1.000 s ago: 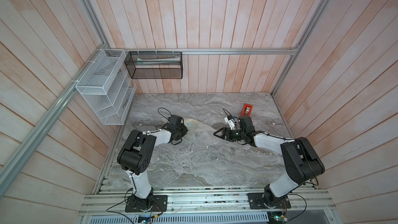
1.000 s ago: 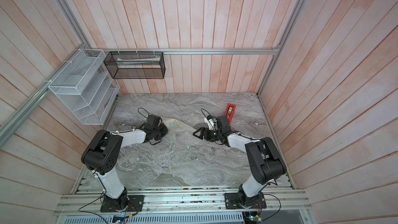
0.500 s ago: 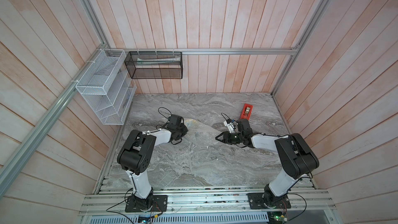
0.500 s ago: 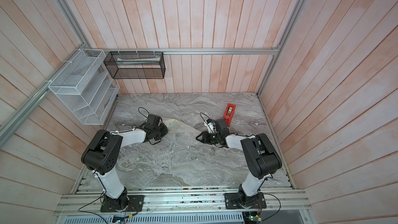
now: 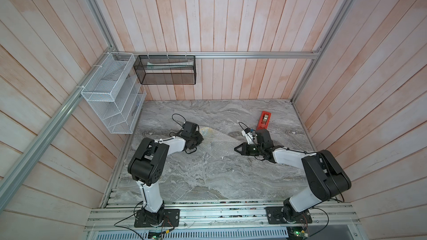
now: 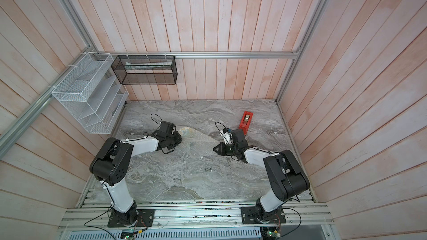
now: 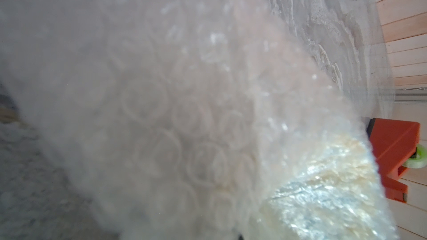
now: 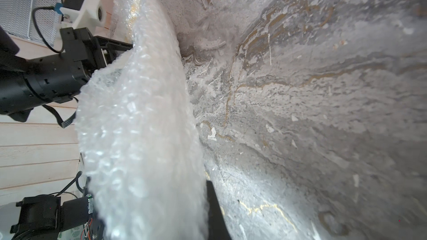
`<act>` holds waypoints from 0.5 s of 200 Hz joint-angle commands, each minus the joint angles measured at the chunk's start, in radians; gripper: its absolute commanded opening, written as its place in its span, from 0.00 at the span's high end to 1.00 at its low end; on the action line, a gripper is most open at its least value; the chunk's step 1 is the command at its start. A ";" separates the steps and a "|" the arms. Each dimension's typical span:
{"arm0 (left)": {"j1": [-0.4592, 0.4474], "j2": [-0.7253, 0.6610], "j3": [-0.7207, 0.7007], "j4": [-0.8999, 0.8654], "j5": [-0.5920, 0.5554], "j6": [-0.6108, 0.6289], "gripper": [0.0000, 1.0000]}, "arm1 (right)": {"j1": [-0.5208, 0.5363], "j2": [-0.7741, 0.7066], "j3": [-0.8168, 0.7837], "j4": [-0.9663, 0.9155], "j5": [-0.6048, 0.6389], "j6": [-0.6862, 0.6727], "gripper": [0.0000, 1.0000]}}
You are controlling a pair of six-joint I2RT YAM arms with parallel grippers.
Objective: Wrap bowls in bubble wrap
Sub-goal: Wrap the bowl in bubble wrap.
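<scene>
In both top views the bubble wrap [image 5: 218, 140] [image 6: 198, 140] is only a faint, glassy patch on the grey marbled worktop [image 5: 208, 176]. It stretches between the left hand [image 5: 198, 138] and the right hand [image 5: 236, 150]. Its long axis runs across the worktop from one hand to the other, the right end lying a little nearer the robot's bases. At the left end a yellowish patterned disc shows through the film: the bowl [image 5: 206, 131] [image 6: 185, 131], just beside the left hand. We cannot tell whether it sits upright.

The wrist views give what the top views lack. In the right wrist view we see the bubble wrap [image 8: 138, 123] raised off the worktop [image 8: 323, 88] in a crinkled ridge. Its far edge is gathered at the left hand [image 8: 115, 48], which is closed on it. The near end runs in beside the right hand's dark finger [image 8: 215, 213], and that hand is closed on the wrap too. The left wrist view is almost filled by the blurred bubble wrap [image 7: 184, 111]. The bowl [image 7: 323, 192] glints yellow and blue through it, with the red tape dispenser [image 7: 392, 153] beyond. From above, the tape dispenser [image 5: 264, 120] lies apart from the wrap, beyond the right hand.
</scene>
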 commanded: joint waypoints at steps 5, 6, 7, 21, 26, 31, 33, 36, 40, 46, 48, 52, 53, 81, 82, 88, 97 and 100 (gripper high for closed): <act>0.013 0.022 0.014 -0.029 -0.095 -0.001 0.92 | 0.018 -0.049 -0.021 -0.015 0.019 0.000 1.00; 0.013 0.021 0.014 -0.030 -0.095 -0.001 0.92 | 0.019 -0.051 -0.021 -0.014 0.019 0.001 1.00; 0.013 0.022 0.014 -0.031 -0.096 -0.001 0.92 | 0.019 -0.053 -0.021 -0.014 0.019 0.000 1.00; 0.007 0.024 0.021 -0.038 -0.097 0.006 0.93 | 0.034 -0.070 -0.007 -0.019 0.010 0.002 1.00; 0.005 0.026 0.023 -0.040 -0.097 0.006 0.93 | 0.039 -0.075 0.000 -0.021 0.008 0.003 1.00; 0.003 0.027 0.024 -0.041 -0.097 0.007 0.93 | 0.046 -0.079 0.009 -0.023 0.007 0.004 1.00; 0.002 0.027 0.026 -0.041 -0.097 0.008 0.93 | 0.047 -0.079 0.014 -0.024 0.007 0.005 1.00; 0.000 0.027 0.027 -0.043 -0.097 0.009 0.94 | 0.052 -0.080 0.020 -0.024 0.005 0.008 1.00; -0.002 0.029 0.029 -0.046 -0.099 0.009 0.94 | 0.056 -0.082 0.030 -0.025 -0.001 0.009 1.00; -0.007 0.033 0.030 -0.049 -0.099 0.009 0.94 | 0.066 -0.081 0.046 -0.024 -0.012 0.011 1.00; -0.007 0.033 0.032 -0.049 -0.099 0.009 0.94 | 0.068 -0.080 0.052 -0.023 -0.015 0.012 1.00; -0.008 0.034 0.034 -0.050 -0.098 0.009 0.94 | 0.074 -0.078 0.064 -0.021 -0.022 0.015 1.00; -0.009 0.034 0.034 -0.050 -0.098 0.010 0.94 | 0.075 -0.078 0.067 -0.022 -0.024 0.016 1.00; -0.019 0.043 0.048 -0.058 -0.099 0.015 0.94 | 0.111 -0.024 0.169 -0.005 -0.073 0.049 1.00; -0.020 0.043 0.048 -0.058 -0.099 0.015 0.94 | 0.112 -0.022 0.174 -0.004 -0.076 0.050 1.00; -0.021 0.043 0.052 -0.060 -0.099 0.018 0.94 | 0.117 0.000 0.200 -0.004 -0.095 0.059 1.00; -0.024 0.043 0.053 -0.061 -0.099 0.021 0.94 | 0.124 0.031 0.232 0.020 -0.111 0.081 1.00; -0.026 0.043 0.054 -0.061 -0.099 0.022 0.94 | 0.126 0.038 0.239 0.031 -0.116 0.090 1.00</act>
